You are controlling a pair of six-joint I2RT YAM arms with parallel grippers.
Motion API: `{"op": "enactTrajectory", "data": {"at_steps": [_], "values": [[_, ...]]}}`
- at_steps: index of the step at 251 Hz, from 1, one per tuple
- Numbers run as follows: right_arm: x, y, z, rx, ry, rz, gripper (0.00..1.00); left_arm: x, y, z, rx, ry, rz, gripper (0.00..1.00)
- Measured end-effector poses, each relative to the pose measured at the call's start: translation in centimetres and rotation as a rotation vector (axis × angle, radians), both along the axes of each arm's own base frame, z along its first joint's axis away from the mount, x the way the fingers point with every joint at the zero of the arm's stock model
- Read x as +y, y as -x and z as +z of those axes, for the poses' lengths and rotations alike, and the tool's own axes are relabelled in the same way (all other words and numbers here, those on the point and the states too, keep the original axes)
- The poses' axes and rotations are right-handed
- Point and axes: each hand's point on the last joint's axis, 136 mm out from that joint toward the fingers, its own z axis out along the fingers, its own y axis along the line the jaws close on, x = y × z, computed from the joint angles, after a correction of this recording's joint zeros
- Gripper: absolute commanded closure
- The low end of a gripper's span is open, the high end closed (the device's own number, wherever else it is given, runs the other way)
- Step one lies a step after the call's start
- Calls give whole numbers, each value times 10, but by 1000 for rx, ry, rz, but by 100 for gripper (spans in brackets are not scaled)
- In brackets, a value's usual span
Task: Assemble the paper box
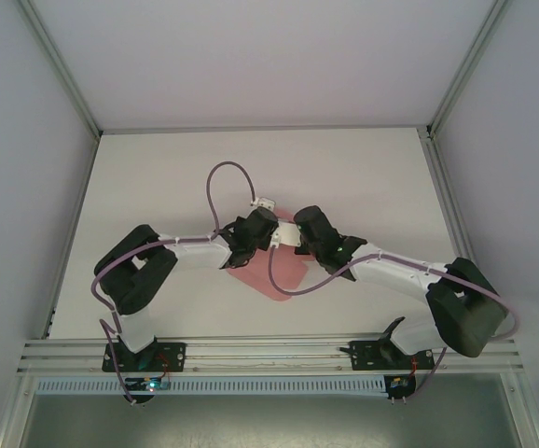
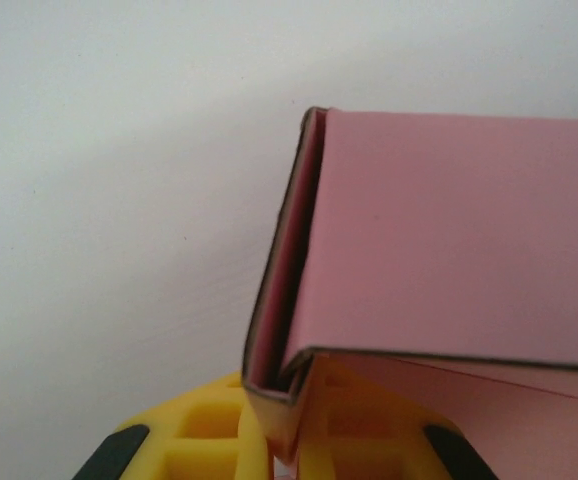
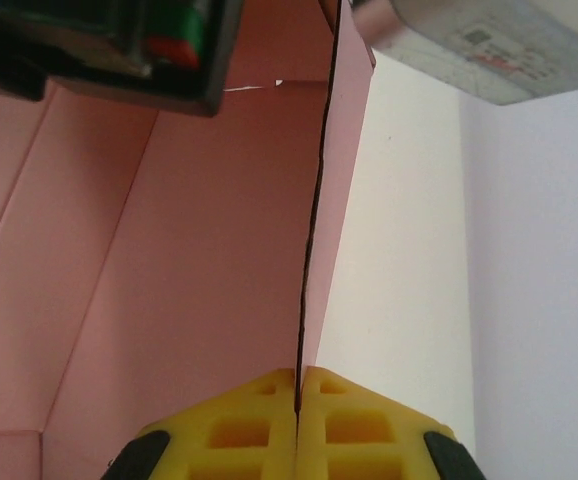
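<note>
**Pink paper box held from both sides at the table's middle**

Pink thin-card paper box [image 1: 285,276] sits partly folded at the middle of the white table [image 1: 363,177], a little toward the table's near edge, with one flat panel lying on the surface. Both arms reach in from the near edge with elbows bent outward, and their black wrists meet nose to nose over the table's middle.

The left gripper [image 2: 282,440] has its yellow pads [image 2: 204,440] closed on the lower corner of a folded-over wall of the box [image 2: 449,230]. That wall is doubled, leaving a narrow shadowed slot between its two layers.

The right gripper [image 3: 297,420] has its yellow pads pressed together on a single upright panel of the box [image 3: 169,280], which shows edge-on as a thin dark line. Creased panels spread away to one side of it.
</note>
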Motion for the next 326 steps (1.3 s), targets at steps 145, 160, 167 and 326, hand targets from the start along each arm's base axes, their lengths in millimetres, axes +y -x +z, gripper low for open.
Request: {"op": "enactTrajectory", "data": {"at_steps": [145,160,167,326], "values": [[-12,17,39,95,-231,11,2,16,2,2,-78,68,-34,100],[-7,28,67,62,-319,61,2,16,5,6,-81,76,-42,100],[-6,32,80,41,-359,81,2,17,6,9,-85,80,-47,100],[2,6,162,237,-747,-114,2,11,52,120,-286,304,-265,100]]}}
